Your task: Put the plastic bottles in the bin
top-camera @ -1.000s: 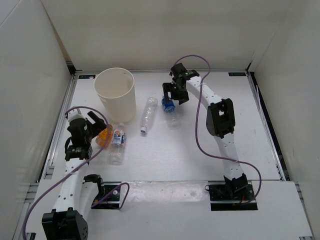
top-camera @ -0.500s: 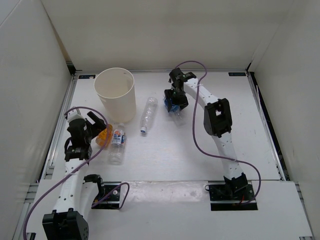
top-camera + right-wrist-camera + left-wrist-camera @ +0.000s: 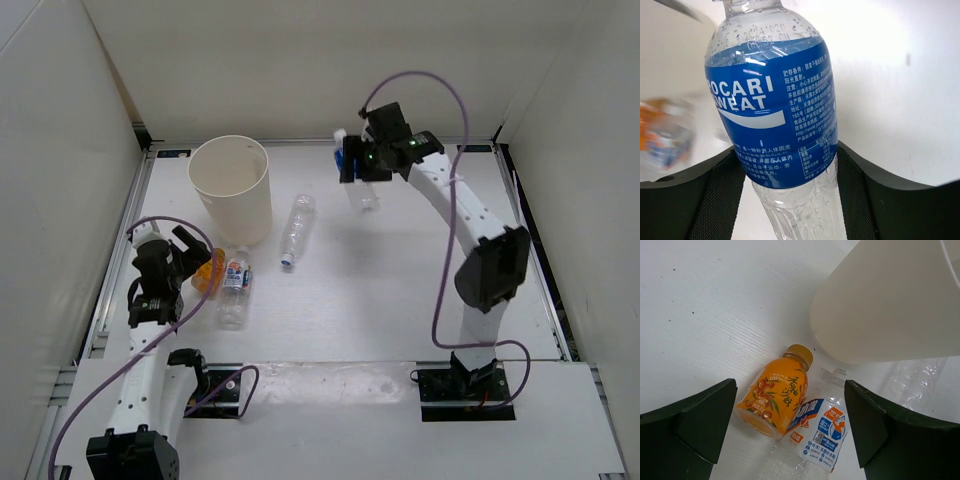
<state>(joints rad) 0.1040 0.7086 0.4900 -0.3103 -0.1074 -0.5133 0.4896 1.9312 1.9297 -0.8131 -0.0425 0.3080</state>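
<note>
**Gripped: blue-label bottle**

Top: right gripper clamps it right of the bin; plain clear bottle lies between. Left wrist: left gripper spread over orange bottle and tri-colour bottle. Right wrist: Pocari Sweat label; orange blur, perhaps that bottle.

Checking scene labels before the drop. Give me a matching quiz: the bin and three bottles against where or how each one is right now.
Things:
1. blue-label bottle
2. orange bottle
3. plain bottle
4. bin

States:
A. standing upright
B. lying alone, just right of the bin
C. held in the right pincer
D. lying beside the tricolour-label bottle

Pairs: 1-C, 2-D, 3-B, 4-A
</note>
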